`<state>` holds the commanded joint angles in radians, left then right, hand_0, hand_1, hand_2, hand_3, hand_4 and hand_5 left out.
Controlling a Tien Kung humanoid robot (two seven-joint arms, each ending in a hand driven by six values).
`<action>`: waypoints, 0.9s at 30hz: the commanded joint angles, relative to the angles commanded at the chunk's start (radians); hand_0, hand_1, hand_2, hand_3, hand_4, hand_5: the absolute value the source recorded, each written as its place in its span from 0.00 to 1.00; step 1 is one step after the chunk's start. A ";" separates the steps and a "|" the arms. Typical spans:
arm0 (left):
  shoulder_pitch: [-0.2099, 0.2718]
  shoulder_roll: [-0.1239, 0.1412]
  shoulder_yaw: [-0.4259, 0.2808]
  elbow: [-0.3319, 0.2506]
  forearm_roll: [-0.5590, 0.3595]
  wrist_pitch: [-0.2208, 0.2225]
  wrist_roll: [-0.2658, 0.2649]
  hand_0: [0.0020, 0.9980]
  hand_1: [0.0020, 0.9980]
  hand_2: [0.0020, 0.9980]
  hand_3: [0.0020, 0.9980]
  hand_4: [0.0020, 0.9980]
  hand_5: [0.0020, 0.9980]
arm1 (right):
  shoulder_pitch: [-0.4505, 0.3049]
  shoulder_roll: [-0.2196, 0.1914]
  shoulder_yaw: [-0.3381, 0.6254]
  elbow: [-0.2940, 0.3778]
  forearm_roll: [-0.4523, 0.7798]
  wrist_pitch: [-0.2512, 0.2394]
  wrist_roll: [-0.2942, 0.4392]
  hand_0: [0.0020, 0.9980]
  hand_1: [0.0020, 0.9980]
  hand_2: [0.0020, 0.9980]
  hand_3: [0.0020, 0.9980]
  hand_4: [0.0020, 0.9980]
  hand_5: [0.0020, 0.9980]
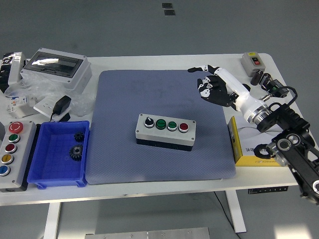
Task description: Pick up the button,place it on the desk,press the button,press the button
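button box (pixel 165 131) sits flat near the centre of the blue mat (pixel 149 99), four controls on top, red one at its 3 o'clock end. right hand (pixel 215 85) hovers at 2 o'clock from the box, well apart, fingers loosely spread, holding nothing. left hand not in view. risks: a press coming in at a slant could shove the box across the mat or hit the neighbouring green button; the arm sweeping low could clip the yellow box (pixel 259 149) at 3 o'clock.

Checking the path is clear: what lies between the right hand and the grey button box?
Head view: only bare blue-grey mat between the right hand and grey four-button box.
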<state>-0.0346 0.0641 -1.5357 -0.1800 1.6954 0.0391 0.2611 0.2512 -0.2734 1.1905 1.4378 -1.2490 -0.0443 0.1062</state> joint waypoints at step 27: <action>-0.015 0.006 0.001 0.000 -0.015 -0.006 -0.024 0.61 0.46 0.52 0.60 0.60 0.20 | -0.141 0.036 0.085 -0.012 0.190 -0.293 0.340 0.80 0.77 0.78 0.75 0.78 0.67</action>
<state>-0.0496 0.0703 -1.5351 -0.1800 1.6800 0.0330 0.2367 0.1104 -0.2377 1.2757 1.4255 -1.0585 -0.3378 0.4460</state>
